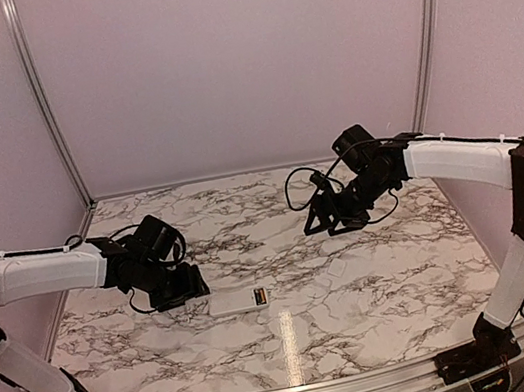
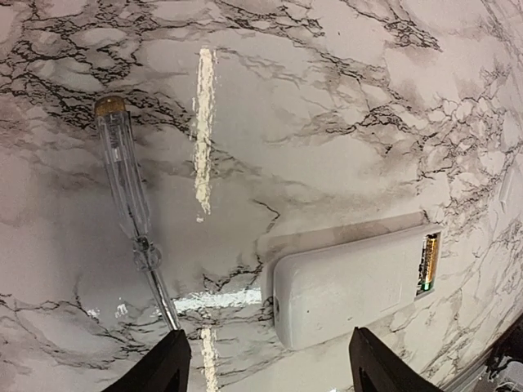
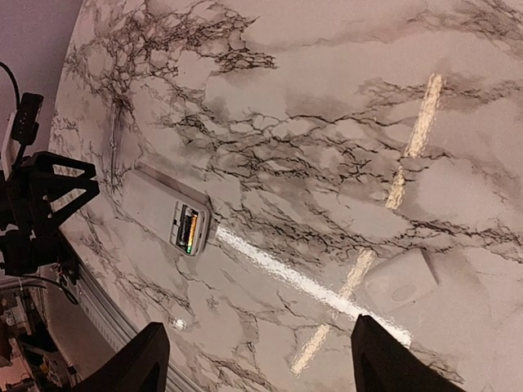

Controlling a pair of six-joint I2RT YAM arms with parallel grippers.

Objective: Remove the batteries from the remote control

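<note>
**Batteries sit in the remote; both grippers open**

Top view: the remote control (image 1: 234, 302) lies flat on the marble table (image 1: 396, 320), a little left of centre and below it. Its dark compartment (image 1: 259, 298) is at its right end. The left gripper (image 1: 185, 289) hangs just beside the remote's left end; whether it touches cannot be told. The right gripper (image 1: 333, 221) is well apart, right of centre and higher in the frame.

Left wrist view: the remote fills the lower right. The batteries (image 2: 427, 261) show as a gold-coloured strip inside the open compartment at its right end. The left gripper's fingers (image 2: 163, 367) stand wide apart at the bottom edge and grip nothing. A screwdriver (image 2: 122, 167) with a clear handle lies in the left half, its blade pointing toward the left finger.

Right wrist view: the remote lies left of middle with the batteries inside. A small white cover (image 3: 402, 282) rests at lower right, well apart from it. The right gripper's fingers (image 3: 135, 363) are spread at the bottom edge and hold nothing.
</note>
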